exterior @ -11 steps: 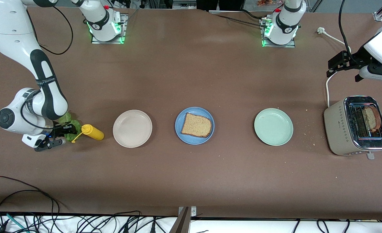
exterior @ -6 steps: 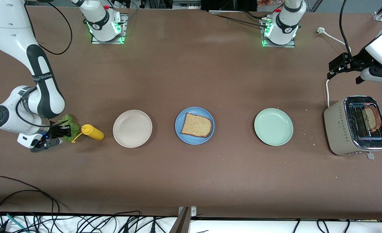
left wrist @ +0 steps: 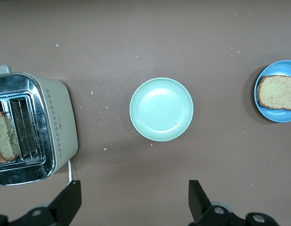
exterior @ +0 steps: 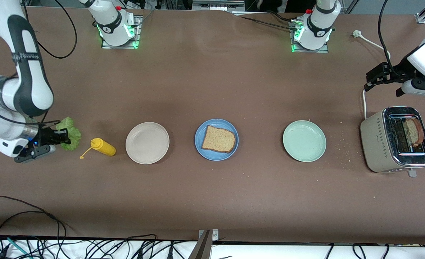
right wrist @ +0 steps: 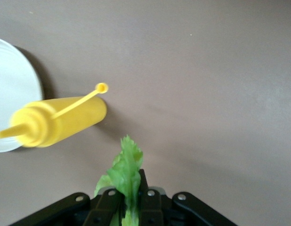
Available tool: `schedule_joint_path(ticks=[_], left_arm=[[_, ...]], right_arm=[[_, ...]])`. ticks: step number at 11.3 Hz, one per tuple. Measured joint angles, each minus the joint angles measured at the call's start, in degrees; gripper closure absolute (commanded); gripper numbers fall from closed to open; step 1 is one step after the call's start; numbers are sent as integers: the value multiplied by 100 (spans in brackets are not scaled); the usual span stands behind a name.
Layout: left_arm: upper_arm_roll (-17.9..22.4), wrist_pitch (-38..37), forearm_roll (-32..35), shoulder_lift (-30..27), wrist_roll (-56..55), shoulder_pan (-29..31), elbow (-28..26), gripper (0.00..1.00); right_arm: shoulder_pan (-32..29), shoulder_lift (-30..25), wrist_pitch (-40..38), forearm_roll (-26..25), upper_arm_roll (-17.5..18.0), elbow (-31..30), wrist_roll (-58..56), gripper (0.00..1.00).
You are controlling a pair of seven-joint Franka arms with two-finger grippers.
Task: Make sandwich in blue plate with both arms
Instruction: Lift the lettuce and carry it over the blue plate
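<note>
The blue plate (exterior: 199, 144) sits mid-table with one brown bread slice (exterior: 218, 139) on it; both show in the left wrist view, plate (left wrist: 277, 116) and slice (left wrist: 277, 92). A second slice (exterior: 411, 132) stands in the toaster (exterior: 379, 144), also in the left wrist view (left wrist: 5, 139). My right gripper (exterior: 62, 137) is shut on the green lettuce leaf (exterior: 70, 132) and holds it above the table at the right arm's end; the leaf (right wrist: 126, 174) sticks out between the pads. My left gripper (exterior: 375, 76) is open and empty, above the table near the toaster.
A yellow squeeze bottle (exterior: 103, 147) lies beside a cream plate (exterior: 147, 142), close to the held lettuce. A mint-green plate (exterior: 304, 140) sits between the blue plate and the toaster. A white cord (exterior: 364, 100) runs by the toaster. Crumbs dot the table there.
My right gripper has lifted the lettuce off the table and drawn it away from the yellow bottle toward the right arm's end. My left gripper has barely moved.
</note>
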Motion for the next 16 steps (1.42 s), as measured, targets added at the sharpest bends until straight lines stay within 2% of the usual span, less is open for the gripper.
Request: schedule_joint_path(ticks=[6, 9, 12, 14, 16], left_arm=[[0, -23, 0, 1, 0, 0, 39, 0], [0, -71, 0, 1, 0, 0, 45, 0], [-1, -75, 0, 1, 0, 0, 48, 0], [4, -77, 0, 2, 0, 1, 50, 0], [5, -79, 0, 3, 0, 1, 55, 0]], right_arm=[[83, -1055, -1291, 66, 124, 25, 699, 100], [467, -1311, -1889, 76, 172, 382, 1453, 100], [1232, -1136, -1902, 78, 189, 587, 2561, 100], [1741, -769, -1866, 175, 189, 935, 3484, 100], [2202, -273, -1515, 269, 188, 1286, 4305, 100]])
